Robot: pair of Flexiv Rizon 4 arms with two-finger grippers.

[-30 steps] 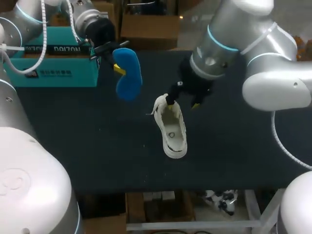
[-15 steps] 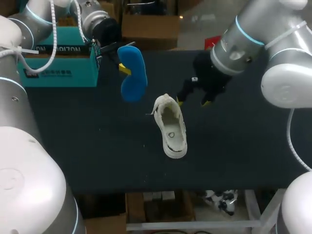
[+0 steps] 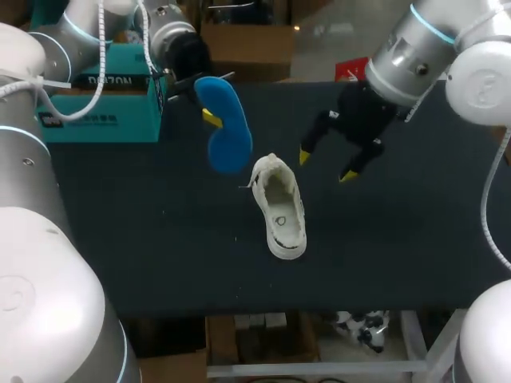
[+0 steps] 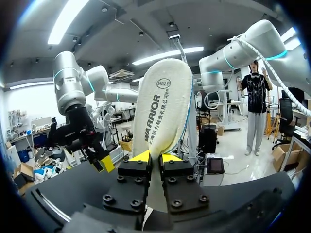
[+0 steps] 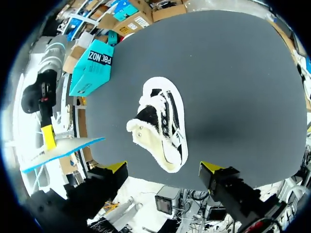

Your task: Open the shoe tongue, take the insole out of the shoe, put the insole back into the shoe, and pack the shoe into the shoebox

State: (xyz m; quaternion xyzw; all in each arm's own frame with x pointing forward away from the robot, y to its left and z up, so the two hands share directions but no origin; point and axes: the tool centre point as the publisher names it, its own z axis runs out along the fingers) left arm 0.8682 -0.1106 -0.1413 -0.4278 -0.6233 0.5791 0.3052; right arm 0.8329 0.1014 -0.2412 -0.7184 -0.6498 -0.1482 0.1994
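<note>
Left arm (image 3: 88, 24) comes in from far left corner. Left tool (image 3: 209, 118) points roughly level, fingers pinched tight on insole (image 3: 227, 144). Right arm (image 3: 415, 56) comes in from far right. Right tool (image 3: 326, 165) aims downward, yellow-tipped fingers spread wide.

One shoe (image 3: 281, 209); one insole (image 3: 225, 128); one shoebox (image 3: 96, 108).

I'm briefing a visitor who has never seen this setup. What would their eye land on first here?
Most likely the bright blue insole, pinched in the left claw and held in the air above the dark table, near the teal shoebox at the far left. Next comes the pale shoe lying alone mid-table, with the right claw open in the air just off to its right.
</note>
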